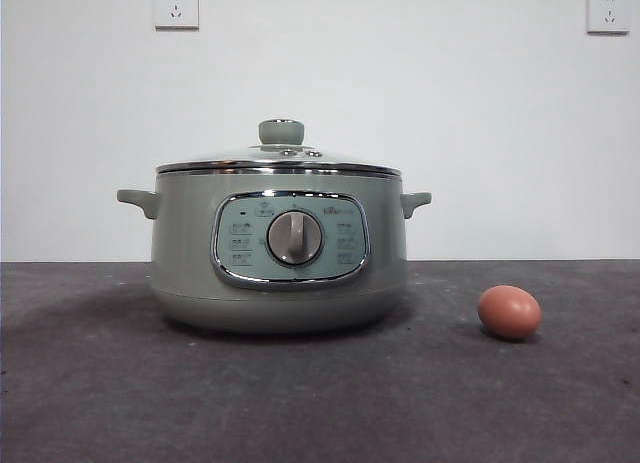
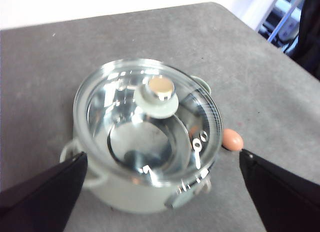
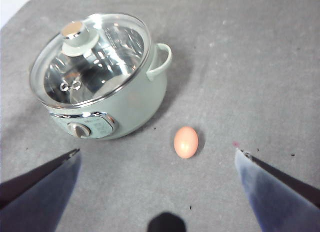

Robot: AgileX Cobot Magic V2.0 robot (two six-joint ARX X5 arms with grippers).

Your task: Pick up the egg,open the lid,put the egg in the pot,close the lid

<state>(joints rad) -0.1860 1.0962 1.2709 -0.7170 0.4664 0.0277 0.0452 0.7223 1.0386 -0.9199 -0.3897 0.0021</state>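
1. Progress check: judging nothing done yet, all four steps pending.
2. Egg [image 1: 509,312] lying on the grey table [image 1: 90,403], near the pot [image 1: 180,263] on the side of one small handle [image 3: 161,61], clear of the pot wall, not touching it. Not being held by either gripper.
3. Lid [image 2: 100,99] sitting closed on the pot, steel rim flush all round, pale green knob [image 1: 281,132] upright and free. Nothing showing inside through the glass except the bare metal bowl.
4. Right gripper [image 3: 156,157] hanging above the table with jaws spread wide, gripping nothing; egg lying between the two jaws in the right wrist view, a bit toward the right jaw. Looking like the better-placed claw for the egg pick.
5. Left gripper [image 2: 162,159] hovering over the pot, jaws wide apart and empty, lid knob roughly centred ahead of it. Looking like the lid-lifting arm.
6. Neither arm appearing in the front view, so both sitting high above the work.
7. Remaining, by my read: descending on the egg and closing on it gently (smooth oval shell, likely to roll or slip), lifting the lid by the knob, dropping the egg in, reseating the lid.
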